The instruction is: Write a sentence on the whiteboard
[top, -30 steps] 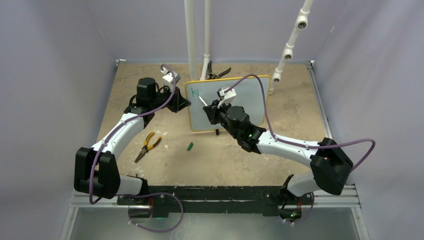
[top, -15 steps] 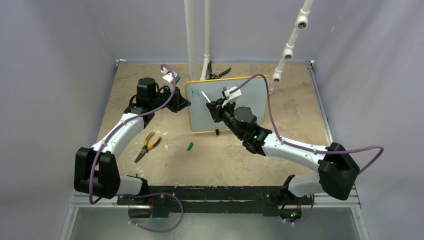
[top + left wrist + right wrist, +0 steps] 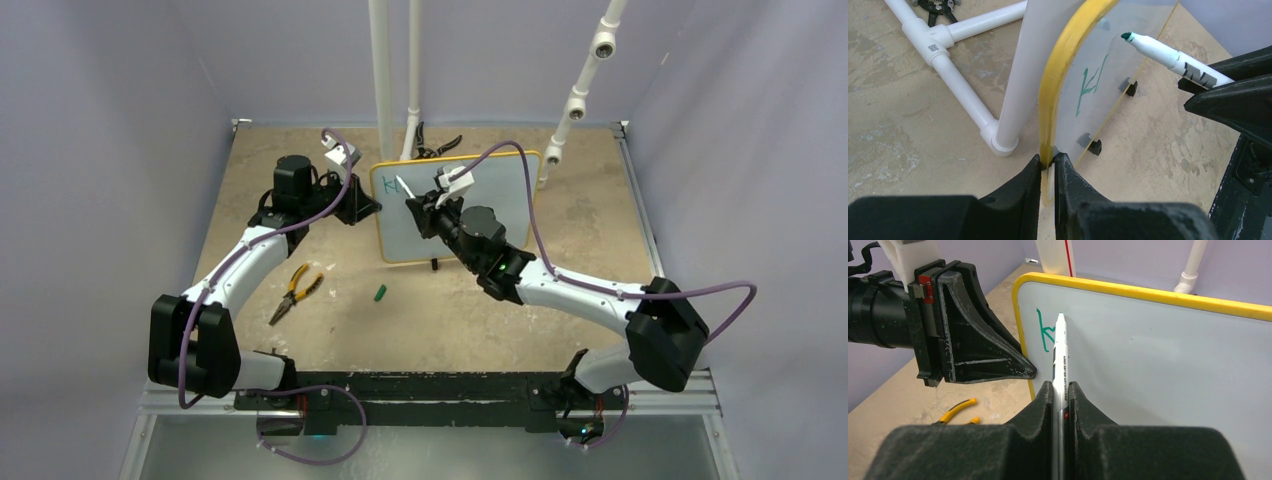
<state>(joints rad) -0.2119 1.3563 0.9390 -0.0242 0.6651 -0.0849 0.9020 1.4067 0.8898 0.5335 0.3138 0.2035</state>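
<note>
The whiteboard [image 3: 402,238] stands upright on small black feet at the table's middle back, yellow-framed. My left gripper [image 3: 372,208] is shut on its left edge, pinching the yellow frame [image 3: 1048,159]. Short teal-green strokes [image 3: 390,186], the first letters of the sentence [image 3: 1090,87], sit at the board's upper left [image 3: 1046,332]. My right gripper [image 3: 420,212] is shut on a white marker [image 3: 1060,355], jaws tight on its barrel [image 3: 1061,386]. The marker's green tip [image 3: 1126,36] points at the board just right of the letters. Whether it touches, I cannot tell.
Yellow-handled pliers [image 3: 293,290] and a small green cap [image 3: 380,293] lie on the tan table in front of the board. White pipes [image 3: 382,80] rise behind the board, with their base [image 3: 955,80] close to its left edge. Black pliers [image 3: 435,150] lie at the back.
My right gripper carried the marker tip a little up and left across the board's upper-left corner. The left gripper and board stayed still; the lettering looks the same.
</note>
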